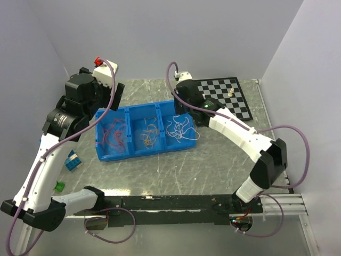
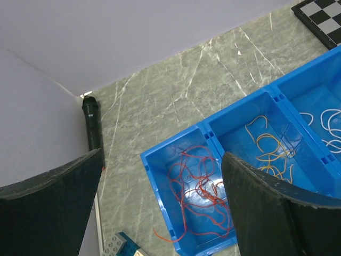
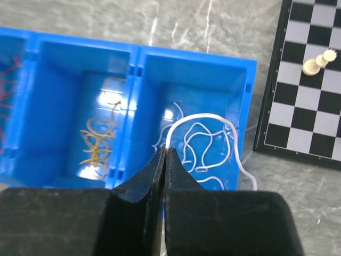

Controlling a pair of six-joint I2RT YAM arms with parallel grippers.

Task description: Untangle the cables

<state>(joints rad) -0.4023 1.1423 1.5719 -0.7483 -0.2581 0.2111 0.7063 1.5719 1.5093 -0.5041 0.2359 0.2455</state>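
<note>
A sorting step is judged to be in hand. One white cable (image 3: 208,115) is pinched between the fully closed fingers of the right end effector (image 3: 164,153), above the right compartment of the blue tray (image 1: 143,154). Its loop arcs over the tray's right wall and curves back into the tray.

The left end effector (image 2: 162,160) is spread wide and empty above the tray's left end.

Within the tray, red cables (image 2: 200,186) lie in the left compartment, orange cables (image 2: 269,144) in the middle and white cables (image 3: 202,157) in the right.

Next, the held strand would need to be carried inward and released so that its loop is drawn inside the wall.
</note>
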